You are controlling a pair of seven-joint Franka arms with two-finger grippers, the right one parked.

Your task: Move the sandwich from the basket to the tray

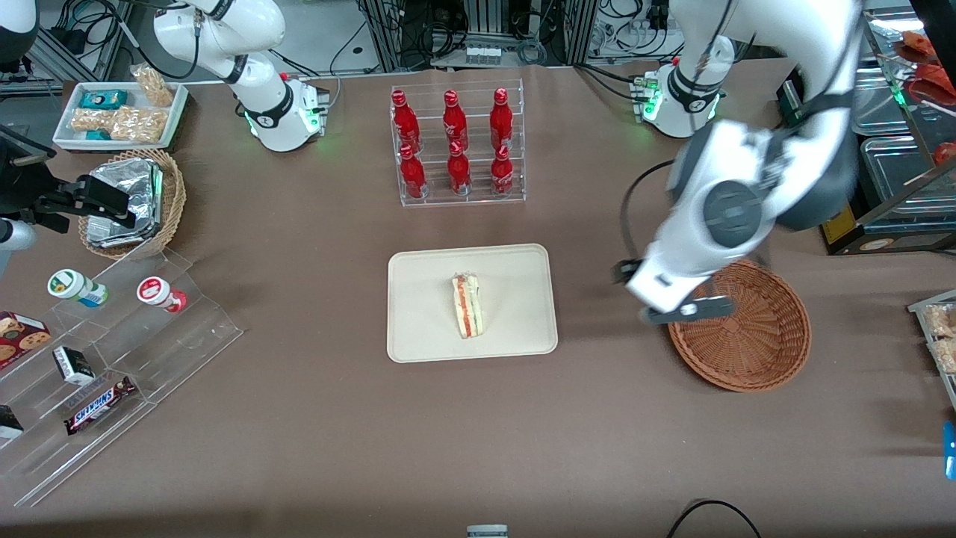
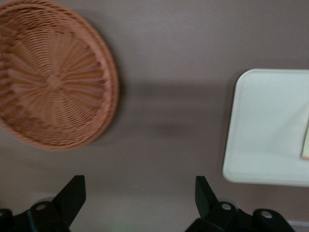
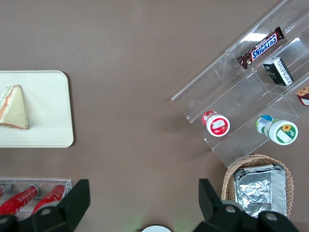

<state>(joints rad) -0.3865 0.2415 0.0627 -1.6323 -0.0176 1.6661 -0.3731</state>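
Note:
The sandwich [image 1: 467,305] lies on the cream-beige tray [image 1: 418,329] in the middle of the table; it also shows in the right wrist view [image 3: 13,108] on the tray [image 3: 48,106], and a sliver of it shows in the left wrist view [image 2: 305,142] on the tray [image 2: 263,130]. The reddish-brown wicker basket [image 1: 754,336] sits toward the working arm's end and holds nothing; it also shows in the left wrist view [image 2: 48,82]. My gripper [image 1: 676,310] hangs open and empty above the basket's rim on the tray's side, its fingers [image 2: 72,193] wide apart over bare table.
A clear rack of red bottles [image 1: 455,142] stands farther from the front camera than the tray. Toward the parked arm's end are a clear stepped stand with snacks [image 1: 112,373], a tan basket of foil packets [image 1: 138,202] and a white snack tray [image 1: 119,112].

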